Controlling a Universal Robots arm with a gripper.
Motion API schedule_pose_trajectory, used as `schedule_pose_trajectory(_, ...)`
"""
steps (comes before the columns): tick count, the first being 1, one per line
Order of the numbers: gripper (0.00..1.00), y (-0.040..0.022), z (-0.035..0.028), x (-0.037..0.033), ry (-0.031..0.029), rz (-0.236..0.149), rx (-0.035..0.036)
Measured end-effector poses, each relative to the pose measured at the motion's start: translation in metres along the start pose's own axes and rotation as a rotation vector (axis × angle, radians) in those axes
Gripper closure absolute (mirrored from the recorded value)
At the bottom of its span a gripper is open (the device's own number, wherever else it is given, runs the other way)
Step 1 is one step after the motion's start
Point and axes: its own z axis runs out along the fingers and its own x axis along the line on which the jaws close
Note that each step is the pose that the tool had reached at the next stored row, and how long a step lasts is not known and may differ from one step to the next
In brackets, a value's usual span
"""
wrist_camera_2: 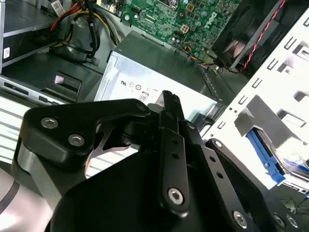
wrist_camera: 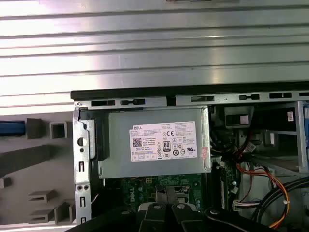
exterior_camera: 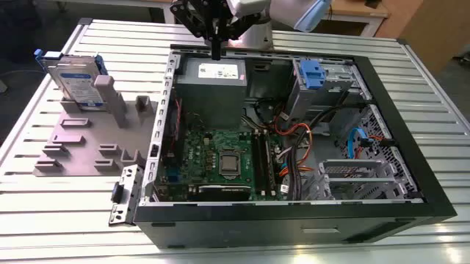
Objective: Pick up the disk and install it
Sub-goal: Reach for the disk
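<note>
One disk [exterior_camera: 74,80] upright in one grey rack [exterior_camera: 81,146] (blue-edged), one empty hand [exterior_camera: 217,54] pinched together

Black end effector [exterior_camera: 217,54] of jointed linkage bars, silver round-headed screws [wrist_camera_2: 175,195] at the pivots, grey metal wrist collar [wrist_camera_2: 29,164], glossy white-grey arm [exterior_camera: 283,11], pale blue joint cap [exterior_camera: 313,15]

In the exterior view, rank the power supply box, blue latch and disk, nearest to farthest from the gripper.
1. Power supply box, just below the gripper.
2. Blue latch, toward the exterior view's right.
3. Disk, outside the case, exterior view's left.
</note>
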Motion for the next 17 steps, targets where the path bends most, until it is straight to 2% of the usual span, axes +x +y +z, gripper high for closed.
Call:
schedule_pose_trajectory(7,0.89,0.0,0.0,0.0006,-0.0001,0.0,0.0)
schedule_pose_trajectory(17,0.89,-0.0005,0.0002,0.0064,0.0,0.0,0.0)
